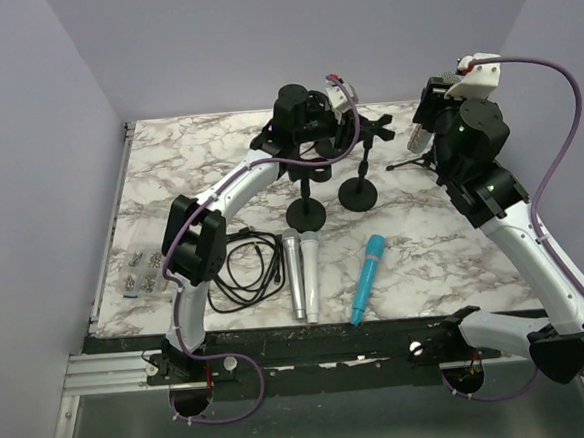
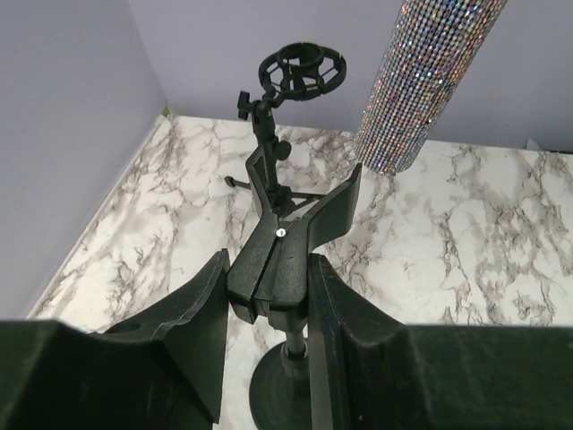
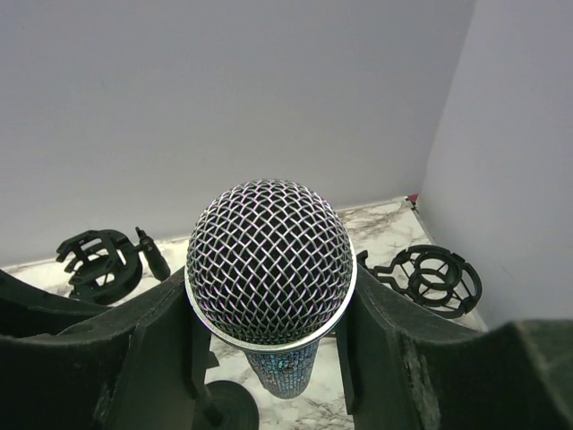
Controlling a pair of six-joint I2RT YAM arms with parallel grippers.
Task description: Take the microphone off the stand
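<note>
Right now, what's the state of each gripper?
Left gripper: closed on the stand clip.
Right gripper: closed on the glitter microphone, holding it.

Microphone [image 3: 269, 260] (silver mesh head, sequined body) is held upright, lifted apart from the upright black round-based stand [image 2: 273, 269].

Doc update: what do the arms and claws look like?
Left arm and right arm: white links, black joints, a purple cable looped along each. Green lights on the right one. Left claw and right claw: matte black, two broad fingers.
</note>
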